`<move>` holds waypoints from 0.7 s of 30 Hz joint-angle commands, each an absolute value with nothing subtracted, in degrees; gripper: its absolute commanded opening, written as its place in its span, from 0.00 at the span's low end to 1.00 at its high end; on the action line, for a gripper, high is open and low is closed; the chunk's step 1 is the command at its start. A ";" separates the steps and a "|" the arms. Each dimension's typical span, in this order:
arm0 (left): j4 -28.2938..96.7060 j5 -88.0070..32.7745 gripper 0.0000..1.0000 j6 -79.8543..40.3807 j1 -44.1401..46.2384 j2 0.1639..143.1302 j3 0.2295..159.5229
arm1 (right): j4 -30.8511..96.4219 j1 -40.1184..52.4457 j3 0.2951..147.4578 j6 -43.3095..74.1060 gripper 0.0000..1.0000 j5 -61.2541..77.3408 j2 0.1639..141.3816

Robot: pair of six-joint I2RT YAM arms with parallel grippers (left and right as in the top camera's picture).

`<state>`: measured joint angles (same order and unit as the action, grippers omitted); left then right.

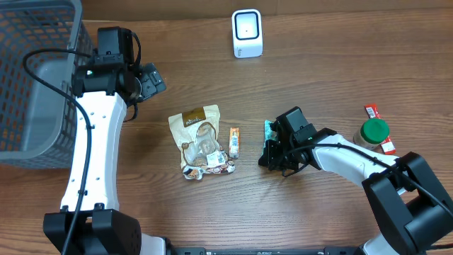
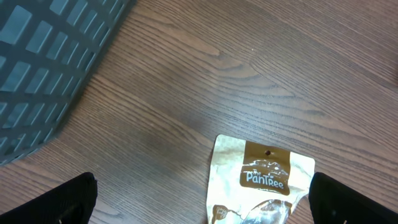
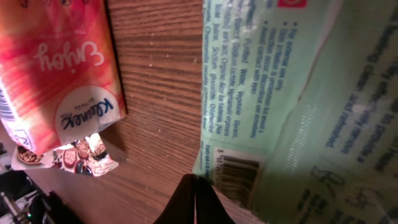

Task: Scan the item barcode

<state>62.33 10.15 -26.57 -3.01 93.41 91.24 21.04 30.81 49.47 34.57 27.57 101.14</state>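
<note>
Right wrist view is showing the right gripper, jaws pressed together at the edge of the green packet on the table, barcode just beside; whether they are pinching it I cannot tell. Setting the packet down seems underway; next is opening the right gripper and leaving the packet on the table; the scanner is showing only overhead. The left gripper is hanging wide open, empty.

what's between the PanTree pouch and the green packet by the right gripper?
One thing: a small orange tissue pack, right beside the PanTree pouch. From it to the green packet is bare wood. The overhead view shows this.
</note>
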 commanded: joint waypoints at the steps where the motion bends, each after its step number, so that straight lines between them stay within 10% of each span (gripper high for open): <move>1: 62.33 10.92 1.00 -26.35 -2.98 92.51 91.68 | 20.95 30.74 49.06 35.79 0.04 26.26 100.95; 21: 62.33 10.92 1.00 -26.35 -2.98 92.51 91.68 | 33.71 22.96 55.46 21.82 0.34 19.51 89.10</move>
<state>62.33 10.15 -26.55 -3.01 93.41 91.24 32.27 25.47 55.07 24.45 24.84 89.43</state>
